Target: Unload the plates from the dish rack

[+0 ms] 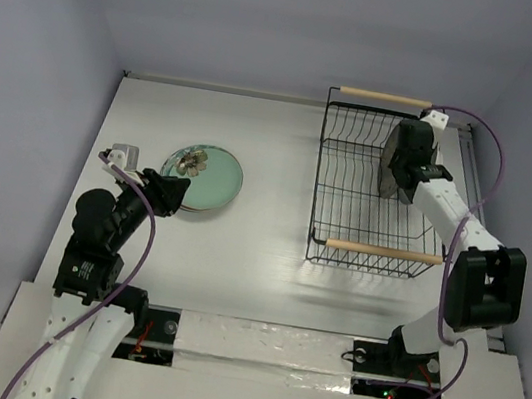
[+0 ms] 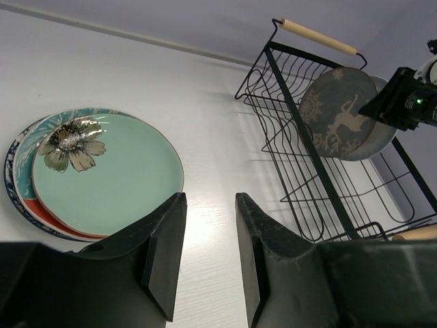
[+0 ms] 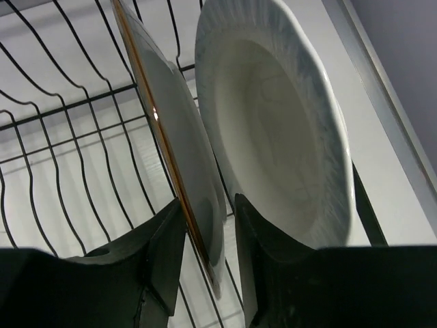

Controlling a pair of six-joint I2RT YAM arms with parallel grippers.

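The black wire dish rack (image 1: 346, 202) with wooden handles stands at the right. A dark grey plate (image 3: 174, 130) with a brown rim and a white plate (image 3: 273, 123) stand upright in it. Both also show in the left wrist view, the grey one (image 2: 338, 113) with a deer pattern. My right gripper (image 3: 210, 205) is open, its jaws on either side of the grey plate's edge, the white plate just right of it. My left gripper (image 2: 210, 205) is open and empty over the table, at the edge of a flat stack of plates (image 2: 102, 174) topped by a teal plate with a flower.
The stack of plates (image 1: 204, 178) lies on the white table at the left, my left gripper (image 1: 171, 193) at its near edge. Grey walls close in the table at the back and sides. A raised rail runs along the table's right edge (image 3: 382, 102).
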